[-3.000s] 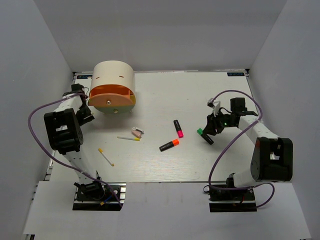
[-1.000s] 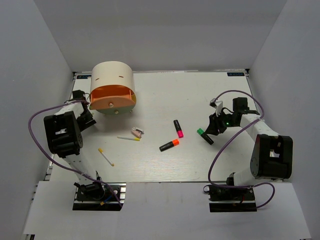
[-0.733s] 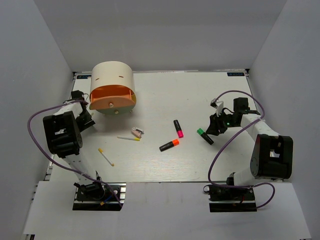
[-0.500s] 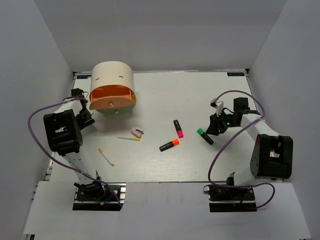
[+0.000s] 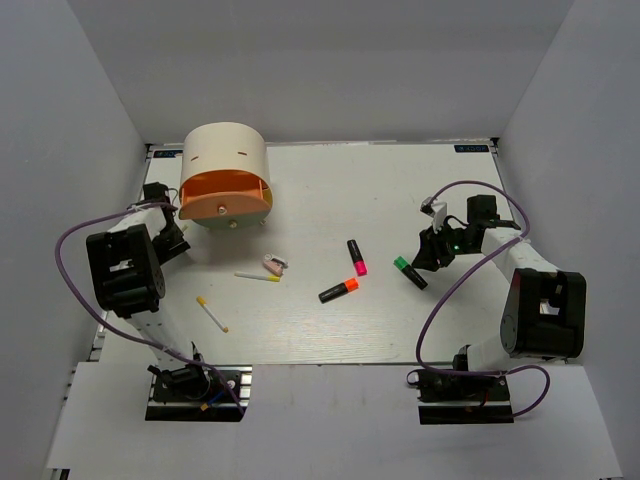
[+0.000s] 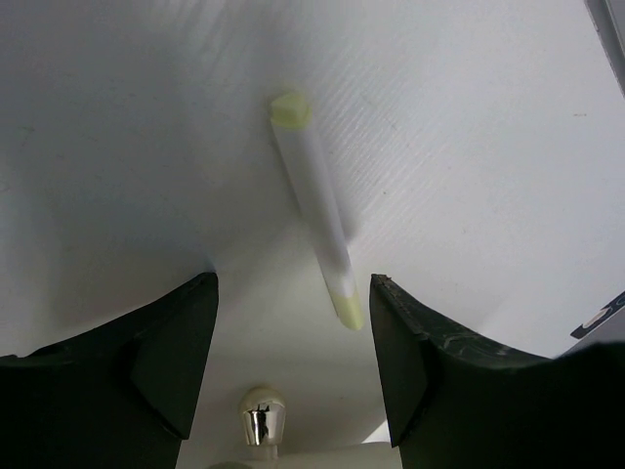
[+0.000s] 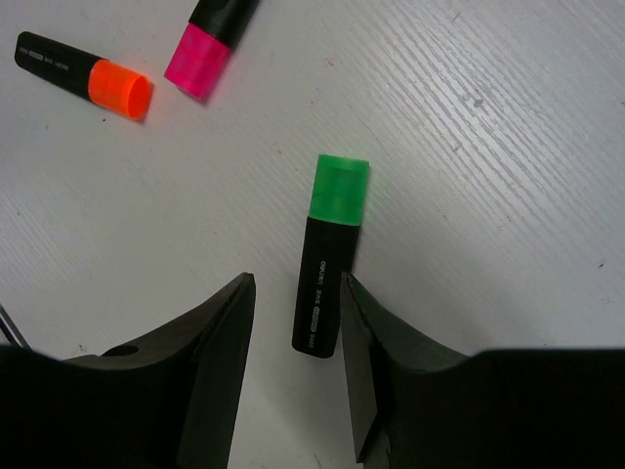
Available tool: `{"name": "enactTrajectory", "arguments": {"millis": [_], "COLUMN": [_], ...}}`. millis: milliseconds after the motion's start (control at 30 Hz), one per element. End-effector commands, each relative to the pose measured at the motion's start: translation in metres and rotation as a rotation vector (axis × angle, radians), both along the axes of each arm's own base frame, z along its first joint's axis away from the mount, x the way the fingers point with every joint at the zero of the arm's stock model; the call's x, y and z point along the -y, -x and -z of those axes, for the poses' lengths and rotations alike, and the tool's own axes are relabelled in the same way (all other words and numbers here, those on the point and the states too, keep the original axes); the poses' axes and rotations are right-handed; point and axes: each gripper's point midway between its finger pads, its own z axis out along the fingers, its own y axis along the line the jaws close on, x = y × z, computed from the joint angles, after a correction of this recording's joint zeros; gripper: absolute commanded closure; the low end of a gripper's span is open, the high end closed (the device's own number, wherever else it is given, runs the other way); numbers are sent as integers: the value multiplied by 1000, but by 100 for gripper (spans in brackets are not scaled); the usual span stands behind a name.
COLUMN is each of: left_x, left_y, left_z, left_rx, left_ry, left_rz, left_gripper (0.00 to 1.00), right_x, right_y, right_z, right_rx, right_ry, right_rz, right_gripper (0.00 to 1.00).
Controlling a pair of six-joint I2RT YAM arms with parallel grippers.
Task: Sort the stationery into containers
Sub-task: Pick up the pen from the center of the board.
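Half-open right gripper point(image 7: 298, 285) straddles the black end of the green-capped marker point(image 7: 327, 264), unclamped; left gripper point(image 6: 293, 281) gapes empty, pale-yellow stick point(image 6: 314, 210) at its twelve o'clock.

White counter point(image 5: 330, 190) carries: organiser point(image 5: 225, 170) far-left; pink marker point(image 5: 356, 257), orange marker point(image 5: 339, 290), green marker point(image 5: 409, 272) centre-right; clip point(image 5: 275, 264) just beside one yellow stick point(image 5: 258, 277); second stick point(image 5: 212, 314) near-left.

The right gripper point(image 7: 296, 283) has black jaws; between them lies a black green-capped marker point(image 7: 329, 256). Beyond them are a black orange-capped marker point(image 7: 86, 76) and a black pink-capped marker point(image 7: 213, 44) on a white, finely ribbed table point(image 7: 488, 147). The left gripper point(image 6: 293, 283), also black-jawed, frames a white stick point(image 6: 314, 210) with pale-yellow ends. The organiser point(image 5: 225, 155) is cream, with an orange-and-green front.
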Motion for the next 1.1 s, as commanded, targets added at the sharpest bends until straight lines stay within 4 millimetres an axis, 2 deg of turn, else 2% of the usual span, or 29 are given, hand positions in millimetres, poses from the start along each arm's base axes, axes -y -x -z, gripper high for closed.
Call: {"name": "enactTrajectory", "arguments": {"millis": [0, 200, 367, 567, 667, 800, 900, 933, 1000, 1067], "left_x": [-12, -10, -11, -13, -12, -13, -12, -12, -9, -6], "left_y": [-5, -4, 10, 7, 13, 9, 18, 16, 25, 34], "left_z": [-23, -33, -37, -53, -49, -64, -65, -77, -77, -88], "left_rx": [157, 183, 209, 262, 252, 309, 310, 352, 355, 399], "left_ry": [12, 18, 14, 0, 1, -6, -15, -23, -42, -63], "left_rz": [-267, -264, -272, -274, -274, -272, -275, -265, -218, -185], "left_gripper": [27, 27, 27, 27, 27, 27, 27, 28, 28, 29], "right_x": [0, 0, -1, -1, -1, -1, -1, -1, -1, -1], "right_y": [-6, -4, -1, 0, 1, 2, 4, 4, 5, 5], "right_z": [-9, -8, -5, -5, -4, -4, -3, -3, -2, -1], "right_rx": [30, 31, 25, 28, 30, 29, 30, 30, 31, 32], "right_ry": [-12, -10, -14, -16, -14, -13, -12, -12, -12, -14], "right_rz": [-12, -17, -19, -27, -32, -33, -37, -37, -35, -37], "right_gripper": [54, 54, 54, 54, 54, 54, 54, 54, 54, 54]}}
